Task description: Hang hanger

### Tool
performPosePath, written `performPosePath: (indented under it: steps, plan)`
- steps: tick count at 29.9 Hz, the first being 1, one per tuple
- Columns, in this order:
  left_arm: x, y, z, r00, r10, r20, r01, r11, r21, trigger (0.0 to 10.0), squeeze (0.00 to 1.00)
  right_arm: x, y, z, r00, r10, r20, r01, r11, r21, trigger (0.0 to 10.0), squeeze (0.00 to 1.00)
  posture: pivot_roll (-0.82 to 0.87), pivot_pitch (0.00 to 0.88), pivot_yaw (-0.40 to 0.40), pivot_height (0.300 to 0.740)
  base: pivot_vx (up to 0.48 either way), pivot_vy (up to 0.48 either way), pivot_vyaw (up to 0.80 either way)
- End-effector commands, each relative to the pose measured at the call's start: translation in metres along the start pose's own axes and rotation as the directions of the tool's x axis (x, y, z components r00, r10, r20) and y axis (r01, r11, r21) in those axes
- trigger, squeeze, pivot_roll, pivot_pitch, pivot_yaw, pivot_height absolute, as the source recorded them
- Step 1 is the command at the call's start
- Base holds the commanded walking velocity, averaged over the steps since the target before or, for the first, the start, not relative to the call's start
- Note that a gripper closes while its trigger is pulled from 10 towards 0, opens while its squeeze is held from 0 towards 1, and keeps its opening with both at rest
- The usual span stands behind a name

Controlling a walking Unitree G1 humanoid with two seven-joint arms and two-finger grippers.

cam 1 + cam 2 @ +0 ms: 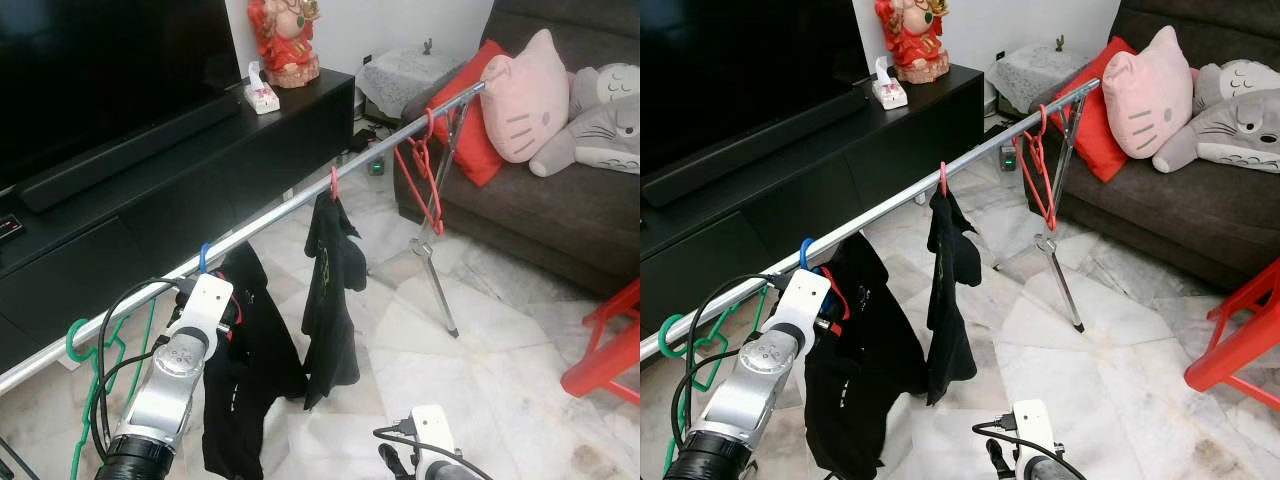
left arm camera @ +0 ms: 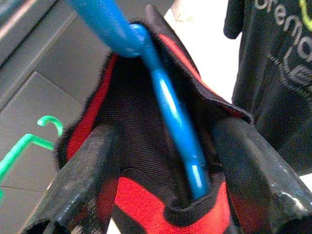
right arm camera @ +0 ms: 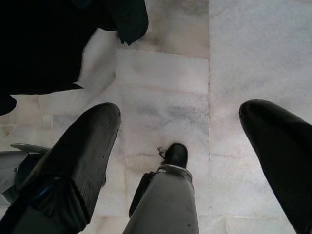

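A blue hanger (image 2: 170, 117) carries a black garment with red trim (image 1: 250, 370), and its hook (image 1: 203, 256) sits over the silver rail (image 1: 290, 205). My left gripper (image 2: 170, 165) is raised to the garment's collar. It is open, with one black finger (image 2: 90, 170) on each side of the collar and the hanger's arm. My left wrist (image 1: 190, 340) hides the fingers in the eye views. My right gripper (image 3: 180, 131) hangs low, open over the marble floor with nothing between its fingers.
Further along the rail hang a black T-shirt (image 1: 333, 290) on a red hanger and bare red hangers (image 1: 425, 170). A green hanger (image 1: 90, 380) hangs at the near end. A black TV cabinet (image 1: 200, 170) runs behind, with a sofa (image 1: 560, 220) and a red stool (image 1: 610, 350) to the right.
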State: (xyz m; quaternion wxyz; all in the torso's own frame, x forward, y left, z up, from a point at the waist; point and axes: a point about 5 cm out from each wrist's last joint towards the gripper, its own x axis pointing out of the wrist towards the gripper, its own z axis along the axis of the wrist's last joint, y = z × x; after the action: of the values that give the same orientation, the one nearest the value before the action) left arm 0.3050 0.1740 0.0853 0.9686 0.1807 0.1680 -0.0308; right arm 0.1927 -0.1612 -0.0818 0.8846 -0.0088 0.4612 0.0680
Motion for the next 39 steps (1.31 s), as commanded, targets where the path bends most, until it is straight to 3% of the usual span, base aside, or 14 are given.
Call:
performPosePath:
  steps: [1, 2, 3, 4, 5, 6, 19, 39]
  plan:
    - [0.0018, 0.0028, -0.0008, 1.000, 0.005, -0.010, -0.005, 1.000, -0.015, 4.9, 0.00, 0.0003, 0.0029, -0.0013, 1.000, 0.007, -0.008, -0.007, 1.000, 0.002, 10.0, 0.00, -0.10, 0.000, 0.077, 0.740, 0.000, 0.000, 0.00]
    - [0.0019, 0.0022, -0.0012, 1.000, 0.003, -0.012, -0.003, 1.000, -0.015, 4.9, 0.00, 0.0003, 0.0029, -0.0013, 1.000, 0.007, -0.008, -0.007, 1.000, 0.002, 10.0, 0.00, -0.10, 0.000, 0.077, 0.740, 0.000, 0.000, 0.00]
    - [0.0020, 0.0011, -0.0024, 1.000, 0.000, -0.016, -0.001, 1.000, -0.012, 1.8, 0.00, 0.0003, 0.0030, -0.0013, 1.000, 0.007, -0.008, -0.007, 1.000, 0.003, 10.0, 0.00, -0.10, 0.000, 0.077, 0.740, 0.000, 0.000, 0.00]
    - [0.0022, 0.0009, -0.0030, 1.000, 0.001, -0.019, -0.001, 1.000, -0.008, 0.9, 0.00, 0.0004, 0.0030, -0.0013, 1.000, 0.006, -0.008, -0.006, 1.000, 0.003, 10.0, 0.00, -0.10, 0.000, 0.078, 0.740, 0.000, 0.000, 0.00]
    - [0.0022, 0.0007, -0.0035, 1.000, 0.001, -0.022, -0.001, 1.000, -0.004, 0.9, 0.00, 0.0004, 0.0030, -0.0013, 1.000, 0.006, -0.008, -0.006, 1.000, 0.003, 10.0, 0.00, -0.10, 0.000, 0.078, 0.740, 0.000, 0.000, 0.00]
    - [0.0024, 0.0004, -0.0044, 1.000, 0.001, -0.028, -0.001, 1.000, -0.001, 0.0, 0.00, 0.0004, 0.0030, -0.0013, 1.000, 0.006, -0.008, -0.006, 1.000, 0.003, 10.0, 0.00, -0.10, 0.000, 0.078, 0.740, 0.000, 0.000, 0.00]
    - [0.0037, -0.0018, -0.0090, 0.999, -0.006, -0.052, 0.006, 1.000, 0.003, 0.0, 0.00, 0.0004, 0.0032, -0.0013, 1.000, 0.008, -0.009, -0.008, 1.000, 0.005, 10.0, 0.00, -0.10, 0.000, 0.078, 0.740, 0.000, 0.000, 0.00]
    - [0.0041, -0.0071, -0.0027, 1.000, -0.031, 0.000, 0.031, 1.000, -0.006, 0.0, 0.00, 0.0002, 0.0036, -0.0029, 1.000, 0.005, -0.014, -0.005, 1.000, 0.010, 10.0, 0.00, -0.11, 0.000, 0.084, 0.740, 0.000, 0.000, 0.00]
